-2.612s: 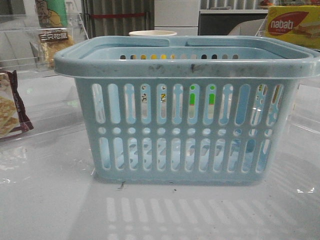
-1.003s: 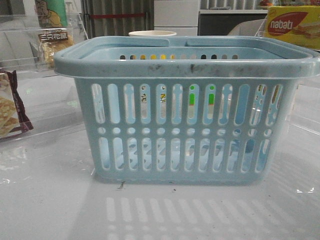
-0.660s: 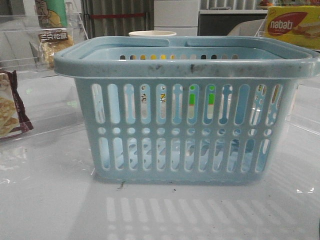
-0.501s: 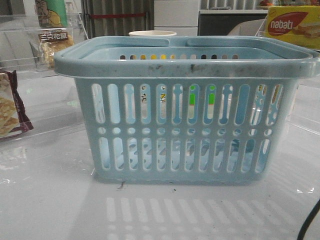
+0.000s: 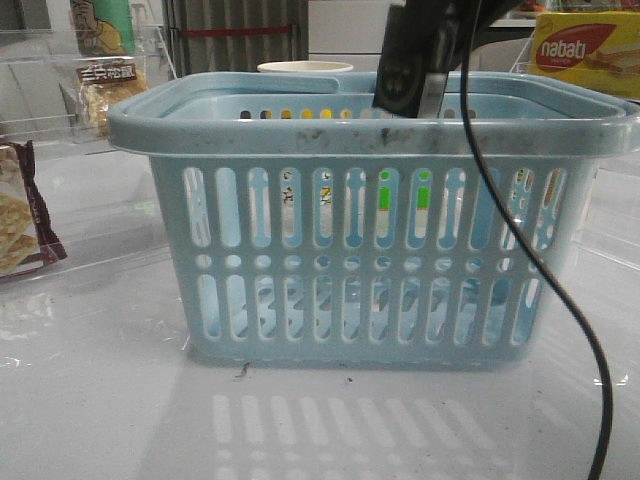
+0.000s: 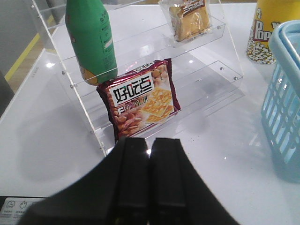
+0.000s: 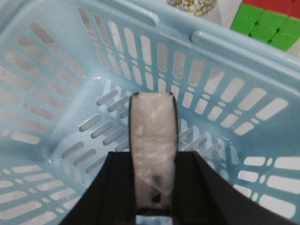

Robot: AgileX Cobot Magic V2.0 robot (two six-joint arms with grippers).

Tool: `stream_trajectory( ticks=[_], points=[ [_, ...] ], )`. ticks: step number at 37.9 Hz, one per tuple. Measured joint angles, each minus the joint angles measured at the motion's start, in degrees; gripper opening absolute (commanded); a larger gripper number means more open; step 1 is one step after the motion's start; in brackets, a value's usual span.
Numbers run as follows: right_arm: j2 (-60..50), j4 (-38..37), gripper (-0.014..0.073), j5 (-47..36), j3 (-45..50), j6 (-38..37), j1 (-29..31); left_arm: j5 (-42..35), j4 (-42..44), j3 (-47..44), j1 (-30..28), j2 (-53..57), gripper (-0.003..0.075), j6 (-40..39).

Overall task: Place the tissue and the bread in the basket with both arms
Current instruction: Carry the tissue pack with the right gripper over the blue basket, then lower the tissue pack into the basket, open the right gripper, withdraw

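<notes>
Over the basket's open interior at mid-frame, the right gripper pinches the tissue, long axis running outward from the fingers, while the left gripper is pressed together.

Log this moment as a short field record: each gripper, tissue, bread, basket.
left gripper: shut, empty, facing the acrylic shelf
right gripper: shut on the tissue, above the basket's inside
tissue: held, not yet released
bread: on the upper shelf tier, untouched
basket: upright on the table; nothing seen lying inside
</notes>
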State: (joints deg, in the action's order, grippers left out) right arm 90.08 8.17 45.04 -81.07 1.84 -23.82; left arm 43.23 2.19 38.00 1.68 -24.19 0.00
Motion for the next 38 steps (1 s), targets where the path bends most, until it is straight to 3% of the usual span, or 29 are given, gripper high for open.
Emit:
stream_trajectory(
  ticks=[3, 6, 20, 38],
  points=[
    [2.18, 0.0, 0.0522, 0.2, 0.0, 0.0, 0.0, 0.0, 0.0, 0.0, 0.0, 0.0, 0.0091, 0.0],
    [3.65, 0.0, 0.058, 0.6, 0.0, 0.0, 0.0, 0.0, 0.0, 0.0, 0.0, 0.0, 0.0091, 0.0],
    [-0.99, -0.1, 0.0569, 1.38, 0.0, 5.58, 0.0, 0.0, 0.0, 0.0, 0.0, 0.0, 0.0091, 0.0],
    [-25.9, -4.4, 0.0569, 5.71, 13.92, 8.56, 0.0, 0.0, 0.0, 0.0, 0.0, 0.0, 0.0091, 0.0]
  ],
)
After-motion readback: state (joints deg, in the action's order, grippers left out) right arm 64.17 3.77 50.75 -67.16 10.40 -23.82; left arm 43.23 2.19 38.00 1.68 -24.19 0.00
